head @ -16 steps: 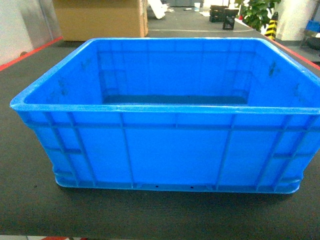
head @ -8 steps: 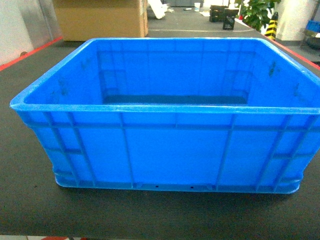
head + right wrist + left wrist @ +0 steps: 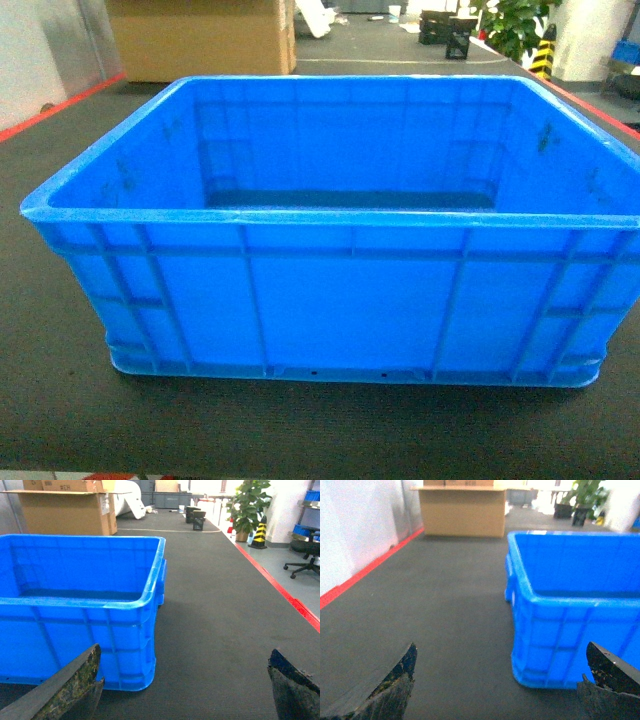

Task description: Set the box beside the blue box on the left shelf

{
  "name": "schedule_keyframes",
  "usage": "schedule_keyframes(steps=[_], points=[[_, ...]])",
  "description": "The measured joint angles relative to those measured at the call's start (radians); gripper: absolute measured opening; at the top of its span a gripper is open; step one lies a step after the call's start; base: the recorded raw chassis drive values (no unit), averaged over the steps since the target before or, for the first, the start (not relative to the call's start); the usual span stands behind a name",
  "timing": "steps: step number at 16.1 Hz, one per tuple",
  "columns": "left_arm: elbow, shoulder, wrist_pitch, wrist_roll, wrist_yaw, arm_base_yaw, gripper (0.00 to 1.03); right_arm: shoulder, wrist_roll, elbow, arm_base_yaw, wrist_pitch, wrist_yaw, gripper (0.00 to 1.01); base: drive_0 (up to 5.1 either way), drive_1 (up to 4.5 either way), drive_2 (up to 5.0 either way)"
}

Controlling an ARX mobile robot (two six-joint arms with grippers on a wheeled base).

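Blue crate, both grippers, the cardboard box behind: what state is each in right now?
box: upright, open-topped, looks empty, resting on the dark floor.
left gripper: open, holding nothing.
right gripper: open, holding nothing.
cardboard box: upright, top flaps open.

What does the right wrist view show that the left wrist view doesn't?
Only the right wrist view shows the box's right end with dark floor beyond, an office chair and a striped traffic cone. Its jaws are spread wide, nothing between them.

Only the left wrist view shows the box's left end and a white wall edged by a red floor line. Its jaws are also wide apart.

Both show the blue box resting on the floor ungripped, the cardboard box and a potted plant behind.
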Motion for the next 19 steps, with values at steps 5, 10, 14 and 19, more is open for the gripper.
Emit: schedule_keyframes(steps=[5,10,14,19], points=[[0.107,0.520,0.439,0.073,-0.012,0.058,0.98,0.501,-0.008,0.209,0.121,0.231,0.090,0.98,0.0,0.00,0.0],[0.713,1.435,0.556,-0.001,-0.055,-0.101,0.98,1.379,0.061,0.829,0.117,0.170,0.067,0.98,0.0,0.00,0.0],[0.900,1.639,0.389,-0.056,-0.057,-0.102,0.98,1.593,0.135,0.930,0.117,0.065,0.059,0.98,0.0,0.00,0.0],[1.028,1.696,0.185,-0.116,-0.051,-0.114,0.98,1.656,0.158,1.006,0.117,-0.002,0.069,0.98,0.0,0.00,0.0]])
